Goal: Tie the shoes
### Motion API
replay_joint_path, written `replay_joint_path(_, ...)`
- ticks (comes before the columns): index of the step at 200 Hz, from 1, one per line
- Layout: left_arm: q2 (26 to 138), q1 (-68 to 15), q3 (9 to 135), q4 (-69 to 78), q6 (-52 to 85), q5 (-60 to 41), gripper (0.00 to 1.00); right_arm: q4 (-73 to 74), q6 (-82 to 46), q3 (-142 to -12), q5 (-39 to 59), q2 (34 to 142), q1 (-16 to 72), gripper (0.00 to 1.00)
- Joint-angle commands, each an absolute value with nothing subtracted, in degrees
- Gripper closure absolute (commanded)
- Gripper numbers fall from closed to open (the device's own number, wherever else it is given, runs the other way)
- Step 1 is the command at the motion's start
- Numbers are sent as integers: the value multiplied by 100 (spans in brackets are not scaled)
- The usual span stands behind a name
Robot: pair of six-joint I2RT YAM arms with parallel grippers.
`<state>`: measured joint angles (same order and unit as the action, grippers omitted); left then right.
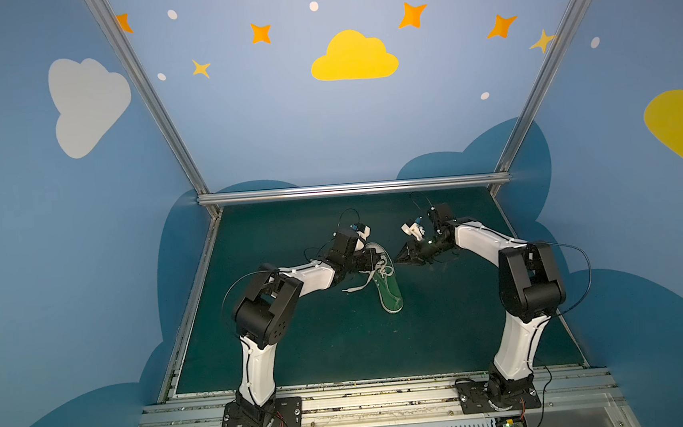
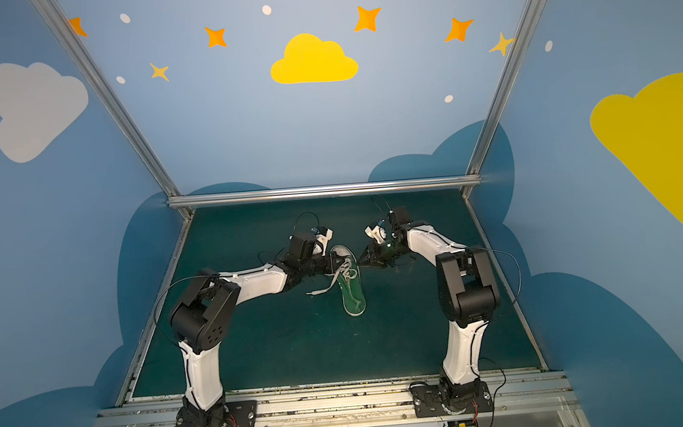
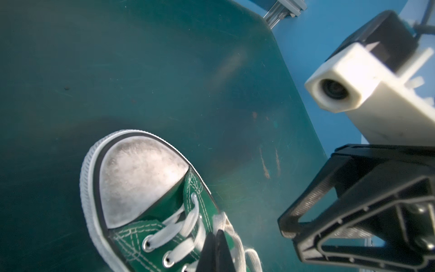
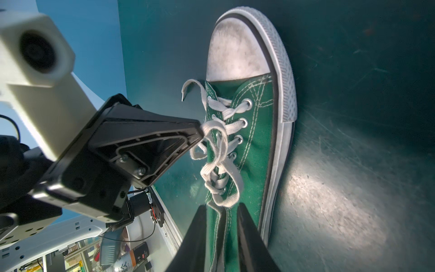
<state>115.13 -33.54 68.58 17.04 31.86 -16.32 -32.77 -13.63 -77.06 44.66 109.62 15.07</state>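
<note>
A small green sneaker (image 1: 389, 290) (image 2: 354, 297) lies mid-mat, its white toe cap (image 3: 141, 176) pointing away from the arms' bases. My left gripper (image 3: 217, 233) is shut on a white lace (image 3: 217, 219) beside the upper eyelets; the right wrist view shows its tip (image 4: 200, 129) pinching a lace loop (image 4: 211, 128). My right gripper (image 4: 222, 208) hovers beside the shoe's laced part with its jaws apart, and a second lace loop (image 4: 226, 200) ends just ahead of its tips. In both top views the two grippers (image 1: 380, 261) (image 1: 396, 257) face each other across the laced part. One loose lace end (image 1: 354, 287) trails left on the mat.
The dark green mat (image 1: 300, 343) is bounded by an aluminium rail (image 1: 350, 189) at the back and blue painted walls on both sides. Both arm bases stand on the front rail (image 1: 367, 400).
</note>
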Motion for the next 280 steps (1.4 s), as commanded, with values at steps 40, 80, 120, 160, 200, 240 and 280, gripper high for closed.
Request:
replay_joint_path(40,11665,-3436,6987,2034,3523,-1688,97,-3255,-1382,-7793,4535,11075,1508,77)
replay_joint_path(80,11693,-3463,7049,2067,3636,-1725,97,-3252,-1390,-7766,4540,11083,1504,76)
replay_joint_path(120,11767,-3463,6979,2129,3699,-1753,97,-3245,-1388,-7750,4556,11065,1509,76)
replay_joint_path(160,11773,-3480,7022,2076,3688,-1772,93,-3262,-1386,-7752,4562,11058,1505,77)
replay_joint_path(200,11650,-3479,7046,1908,3524,-1733,81,-3269,-1384,-7734,4562,11021,1503,76)
replay_joint_path(240,11516,-3469,7149,1735,3385,-1690,67,-3287,-1377,-7724,4570,11004,1503,76)
replay_joint_path(280,11474,-3437,7333,1489,3222,-1710,55,-3294,-1378,-7694,4562,10978,1480,76)
